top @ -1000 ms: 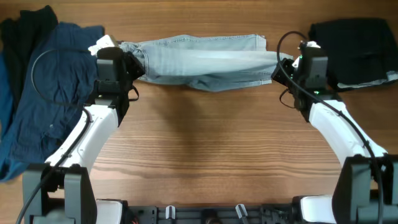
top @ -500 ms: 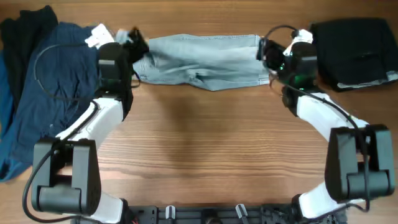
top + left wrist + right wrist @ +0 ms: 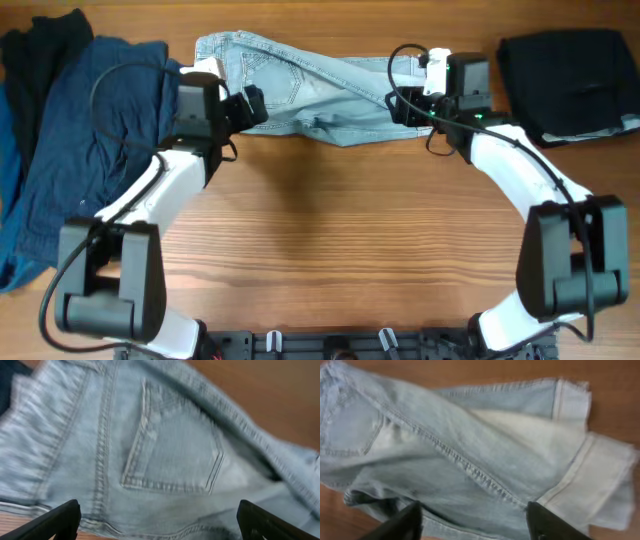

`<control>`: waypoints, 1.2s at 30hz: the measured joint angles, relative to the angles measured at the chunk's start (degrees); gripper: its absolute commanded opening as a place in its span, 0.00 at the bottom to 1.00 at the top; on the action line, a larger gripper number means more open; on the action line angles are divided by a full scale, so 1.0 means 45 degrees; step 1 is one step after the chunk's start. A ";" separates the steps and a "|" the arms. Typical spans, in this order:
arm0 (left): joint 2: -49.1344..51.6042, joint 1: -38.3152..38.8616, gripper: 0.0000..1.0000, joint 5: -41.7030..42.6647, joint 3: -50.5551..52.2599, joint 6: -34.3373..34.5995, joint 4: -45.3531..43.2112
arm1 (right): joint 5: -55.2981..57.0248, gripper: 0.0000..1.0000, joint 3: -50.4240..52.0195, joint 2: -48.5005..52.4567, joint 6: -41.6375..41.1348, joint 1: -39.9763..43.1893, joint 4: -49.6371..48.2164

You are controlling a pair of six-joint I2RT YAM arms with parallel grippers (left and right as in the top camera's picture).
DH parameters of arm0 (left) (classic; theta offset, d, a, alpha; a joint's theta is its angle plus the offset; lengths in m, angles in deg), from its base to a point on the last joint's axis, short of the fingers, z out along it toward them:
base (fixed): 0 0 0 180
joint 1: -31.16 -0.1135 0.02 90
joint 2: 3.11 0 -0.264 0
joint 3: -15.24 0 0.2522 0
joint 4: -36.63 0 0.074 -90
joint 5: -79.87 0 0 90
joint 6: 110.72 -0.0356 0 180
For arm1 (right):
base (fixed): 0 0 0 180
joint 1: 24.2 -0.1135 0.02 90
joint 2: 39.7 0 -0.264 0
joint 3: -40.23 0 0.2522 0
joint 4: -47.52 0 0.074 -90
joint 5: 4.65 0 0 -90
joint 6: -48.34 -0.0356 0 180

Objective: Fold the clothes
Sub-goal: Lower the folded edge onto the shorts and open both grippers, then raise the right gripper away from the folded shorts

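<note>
Far left: rumpled black cloth point(image 3: 40, 40) at the far corner of the desk point(image 3: 330, 240), partly under a broad heap of navy garment point(image 3: 70, 150). Soft, creased, spilling toward the near-left edge.

Next: left tool point(image 3: 250, 105), released, dark fingers spread wide with nothing between them, at the waistband end of the denim shorts point(image 3: 320, 95). Contact with the cloth not clear. Left wrist view: pale faded-blue twill, back pocket point(image 3: 170, 455) five-sided with doubled stitch lines, waistband point(image 3: 30, 450) blurred.

Centre: shorts lying along the far side of the desk, long axis left to right, loosely bunched, one panel crossed diagonally over the rest. Raised stitched seam point(image 3: 460, 462) along that diagonal.

Right: right tool point(image 3: 400, 100), likewise released, fingers apart above the leg end of the shorts. Stitched hem point(image 3: 570, 402) there, paler inner face of the denim showing beside it.

Far right: folded black garment point(image 3: 565, 80), roughly rectangular, flat, apart from the shorts.

Desk surface: warm brown wood grain, smooth.
</note>
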 measured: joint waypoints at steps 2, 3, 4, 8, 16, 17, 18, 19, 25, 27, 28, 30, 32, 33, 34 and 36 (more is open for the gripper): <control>0.0505 0.0194 1.00 0.0000 0.0000 -0.0146 0.0024 | 0.0636 0.53 -0.0044 0.0393 -0.0675 -0.0131 0.0408; 0.0733 0.0257 1.00 0.0010 0.0000 -0.0189 0.0063 | 0.1171 0.53 -0.0044 0.0583 -0.1219 -0.0170 0.0792; 0.0879 0.0277 1.00 0.0039 0.0005 -0.0199 0.0112 | 0.1719 0.53 -0.0044 0.0661 -0.1763 -0.0165 0.1078; 0.0967 0.0272 1.00 0.0039 0.0005 -0.0248 0.0209 | 0.3283 0.52 -0.0044 0.0665 -0.3288 -0.0165 0.1486; 0.0967 0.0272 1.00 0.0044 0.0005 -0.0282 0.0413 | 0.4061 0.19 -0.0044 0.1375 -0.4070 -0.0165 0.0170; 0.0967 0.0272 1.00 0.0039 0.0005 -0.0282 0.0491 | 0.4095 0.15 -0.0044 0.1443 -0.4095 -0.0165 0.0015; 0.0967 0.0272 1.00 0.0039 0.0000 -0.0282 0.0534 | 0.4109 0.09 -0.0044 0.1457 -0.4148 -0.0165 -0.0102; 0.0967 0.0272 1.00 0.0039 0.0005 -0.0282 0.0563 | 0.4143 0.04 -0.0053 0.1457 -0.4114 -0.0160 -0.0214; 0.0967 0.0272 1.00 0.0039 0.0005 -0.0282 0.0573 | 0.4158 0.04 -0.0709 0.1452 -0.4148 -0.0155 -0.0379; 0.0967 0.0272 1.00 0.0039 0.0000 -0.0282 0.0578 | 0.4172 0.04 -0.1073 0.1452 -0.4148 -0.0155 -0.1005; 0.0967 0.0272 1.00 0.0039 0.0005 -0.0282 0.0578 | 0.4240 0.04 -0.1282 0.1452 -0.4148 -0.0155 -0.1588; 0.0967 0.0272 1.00 0.0039 0.0005 -0.0282 0.0578 | 0.4711 0.05 -0.1409 0.1447 -0.4323 -0.0155 -0.2633; 0.0967 0.0272 1.00 0.0039 0.0005 -0.0282 0.0583 | 0.5168 0.33 -0.1409 0.1452 -0.4498 -0.0155 -0.3473; 0.0967 0.0272 1.00 0.0039 0.0005 -0.0282 0.0583 | 0.5406 0.63 -0.1409 0.1452 -0.4541 -0.0155 -0.3813; 0.0967 0.0272 1.00 0.0039 0.0000 -0.0287 0.0583 | 0.5688 1.00 -0.1433 0.1598 -0.4668 -0.0155 -0.4459; 0.0967 0.0272 1.00 0.0039 0.0005 -0.0282 0.0583 | 0.6008 0.99 -0.1525 0.2176 -0.4736 -0.0155 -0.5139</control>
